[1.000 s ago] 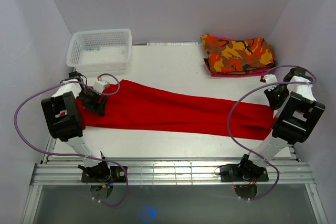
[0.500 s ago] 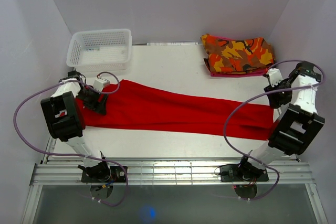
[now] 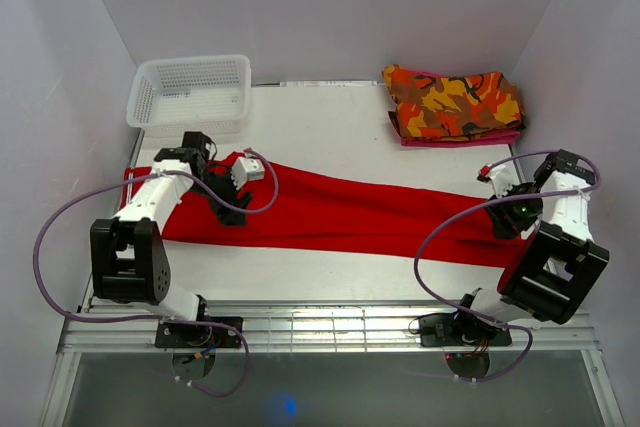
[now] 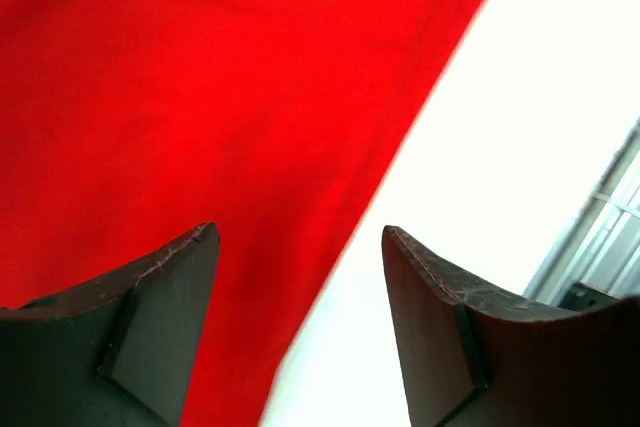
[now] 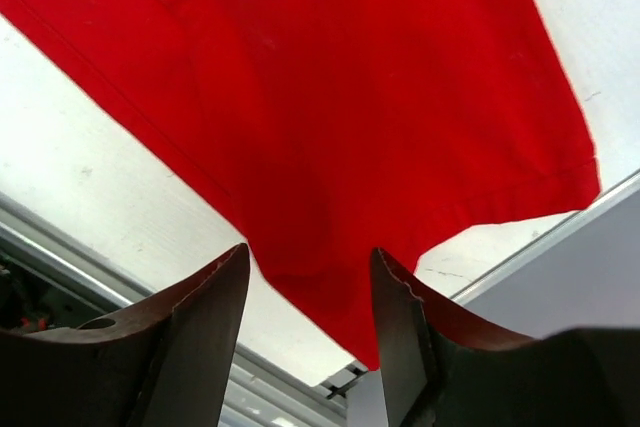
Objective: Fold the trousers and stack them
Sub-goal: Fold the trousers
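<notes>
Lying flat on the table point(image 3: 340, 132), the trousers point(image 3: 340, 212) have their long axis running from mid-left of the top view down to lower right, approx. one end per arm.

The left gripper point(image 3: 230, 197) hangs over the left part, a bit in from that end. Jaws spread, nothing between them. In the left wrist view red cloth fills the upper left, and its near edge runs diagonally down to the gap between the fingers point(image 4: 160, 327), w/ bare table on the right.

The right gripper point(image 3: 508, 215) is over the lower-right end, jaws apart, nothing pinched. In the right wrist view a corner of the cloth tapers down into the gap.

Both wrists pitch down at the cloth, forearms angled in toward frame centre. Each arm is nearest its own end, so prob. the fold starts w/ an end grab. Can't tell which end is the waist.
</notes>
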You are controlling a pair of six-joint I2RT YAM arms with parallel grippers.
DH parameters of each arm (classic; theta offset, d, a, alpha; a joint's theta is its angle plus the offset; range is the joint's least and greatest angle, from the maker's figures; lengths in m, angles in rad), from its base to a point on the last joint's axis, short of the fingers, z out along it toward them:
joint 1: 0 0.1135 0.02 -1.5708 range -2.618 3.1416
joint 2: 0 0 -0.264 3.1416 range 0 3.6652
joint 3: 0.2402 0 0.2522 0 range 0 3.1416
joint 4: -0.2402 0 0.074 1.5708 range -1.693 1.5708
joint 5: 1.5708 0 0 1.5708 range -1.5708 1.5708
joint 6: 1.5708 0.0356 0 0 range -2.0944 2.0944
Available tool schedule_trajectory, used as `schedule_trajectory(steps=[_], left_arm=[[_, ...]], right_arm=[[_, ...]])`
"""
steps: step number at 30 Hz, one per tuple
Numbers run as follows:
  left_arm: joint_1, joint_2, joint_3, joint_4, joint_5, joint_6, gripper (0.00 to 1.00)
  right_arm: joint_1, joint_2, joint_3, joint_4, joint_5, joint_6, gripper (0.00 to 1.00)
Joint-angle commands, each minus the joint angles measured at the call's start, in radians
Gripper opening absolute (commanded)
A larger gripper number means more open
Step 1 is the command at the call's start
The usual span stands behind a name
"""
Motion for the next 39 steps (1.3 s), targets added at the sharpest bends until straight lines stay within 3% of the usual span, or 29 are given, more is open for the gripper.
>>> schedule_trajectory(steps=[1, 9, 19, 26, 33, 39], left_arm=[[-0.067, -0.072, -0.093, 0.101, -0.034, -0.042, 0.76], [-0.233, -0.122, -0.265, 0.309, -0.192, -0.107, 0.73], [-0.363, -0.049, -0.27, 0.454, -0.245, -0.171, 0.62], [-0.38, -0.009, -0.26, 0.475, -0.22, -0.158, 0.5], [-0.401, -0.017, -0.23, 0.356, -0.173, -0.115, 0.5], [-0.412, 0.006, -0.248, 0.368, -0.206, -0.125, 0.51]], right_arm=[[0.001, 0.013, -0.015, 0.081, 0.057, -0.244, 0.58], [0.01, 0.021, -0.092, 0.165, 0.129, -0.271, 0.5], [0.011, 0.01, -0.123, 0.2, 0.137, -0.256, 0.28], [0.017, 0.013, -0.118, 0.196, 0.139, -0.237, 0.08], [0.021, 0.024, -0.1, 0.185, 0.139, -0.23, 0.08], [0.025, 0.041, -0.09, 0.174, 0.143, -0.225, 0.08]])
